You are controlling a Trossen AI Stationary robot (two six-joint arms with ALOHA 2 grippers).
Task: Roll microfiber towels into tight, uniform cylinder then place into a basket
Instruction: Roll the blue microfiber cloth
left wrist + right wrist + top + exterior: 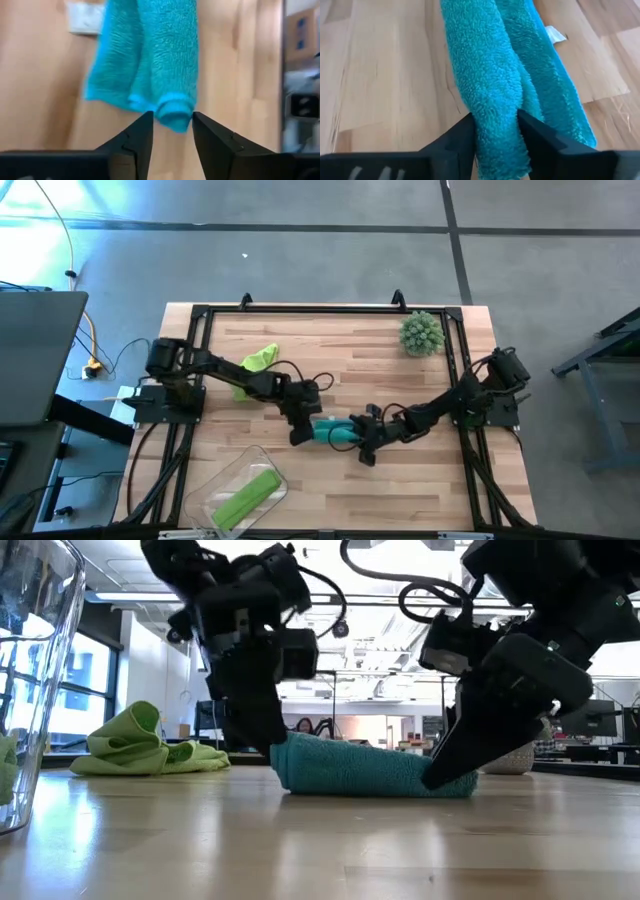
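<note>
The teal towel (334, 430) is lying partly rolled near the middle of the wooden table (340, 500), its rolled edge thick and a flatter flap trailing beside it. It is being flanked at both ends by the two claws. The left gripper (170, 131) is being held at the towel's nine o'clock end in the high view; its fingers (137, 140) are parted, with the rolled end of the towel just ahead of the gap and not pinched, so this claw reads as released. The right gripper (495, 131) is being held at the three o'clock end; the rolled towel is sitting between its fingers (460, 137) and touching both, so this claw is grasping the towel. In the low view both grippers are being pressed down close to the tabletop, one at each end of the roll.

A green towel (258, 361) is lying crumpled toward eleven o'clock of the teal one, near the left arm. A second green towel (246, 500), rolled, is resting inside the clear basket (262, 458), which is sitting at about seven o'clock, by the near edge. A spiky green ball (422, 333) is sitting at about one o'clock, near the far right corner.
</note>
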